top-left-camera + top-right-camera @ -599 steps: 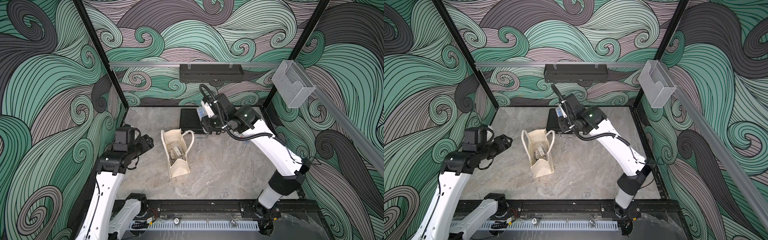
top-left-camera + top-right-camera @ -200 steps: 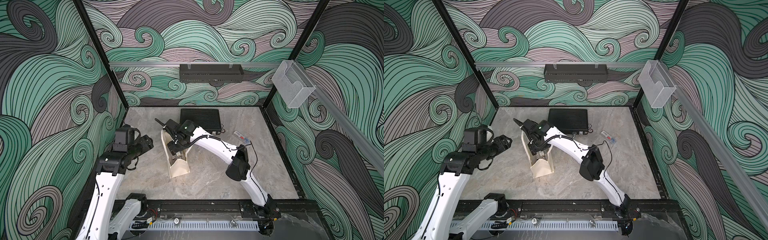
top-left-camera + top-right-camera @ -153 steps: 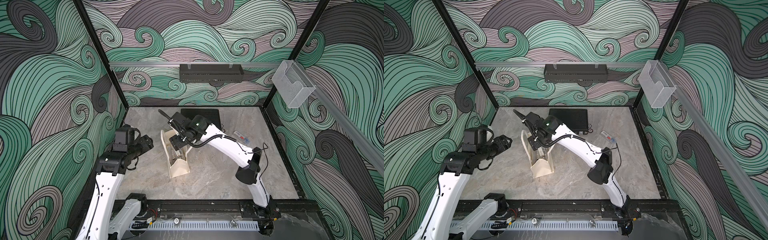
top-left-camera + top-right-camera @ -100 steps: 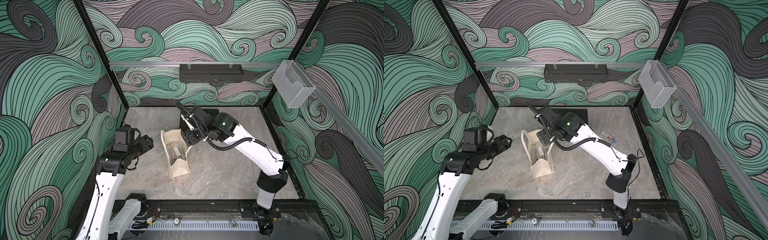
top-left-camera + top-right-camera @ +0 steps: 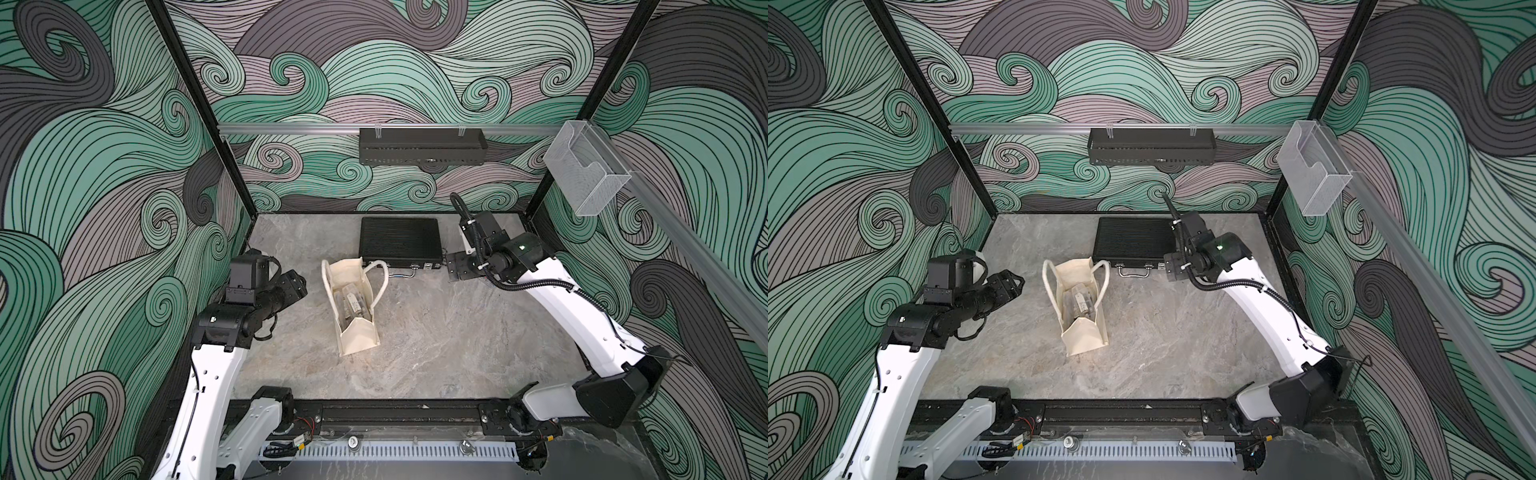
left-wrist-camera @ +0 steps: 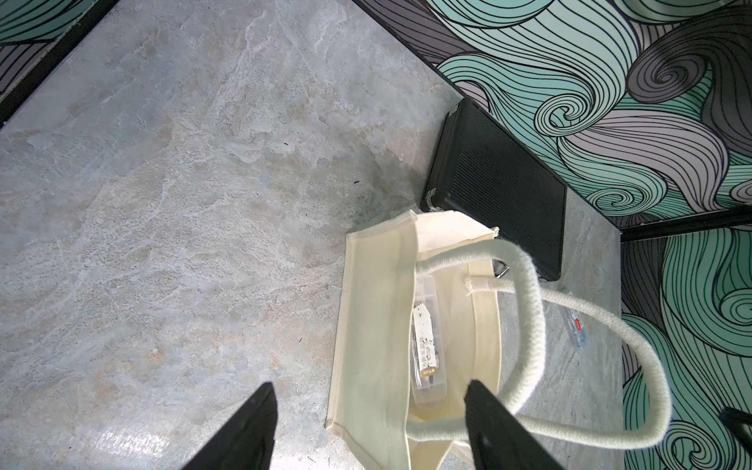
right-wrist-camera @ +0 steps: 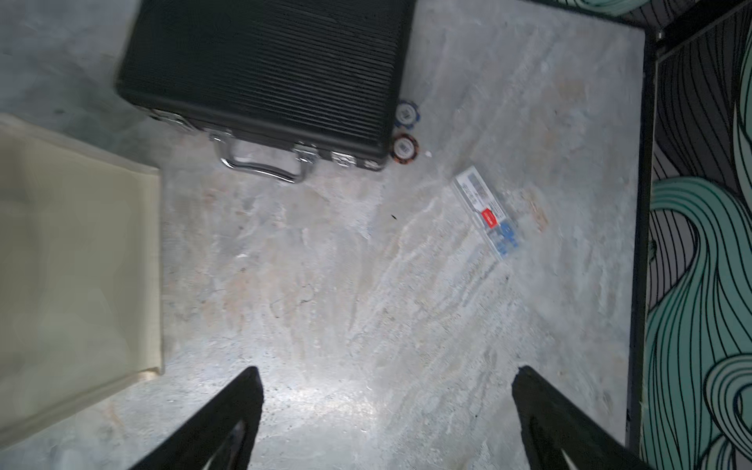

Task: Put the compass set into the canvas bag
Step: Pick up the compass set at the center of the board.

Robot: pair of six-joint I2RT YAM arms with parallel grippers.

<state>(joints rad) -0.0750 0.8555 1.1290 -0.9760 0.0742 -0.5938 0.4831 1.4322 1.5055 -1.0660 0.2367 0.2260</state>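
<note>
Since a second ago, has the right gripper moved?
Yes. In a top view the right gripper left the mouth of the canvas bag and now sits off the right end of the black briefcase, open.

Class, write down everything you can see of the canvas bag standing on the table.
The canvas bag is a boxy cream cloth tote. It stands upright with its mouth open on the grey marbled table. Two pale rope loop handles rise from its long sides, and one flops outward. Clear plastic cases lie inside, one with a printed label. Its far end is close to the black ribbed briefcase; whether they touch is unclear.
</note>
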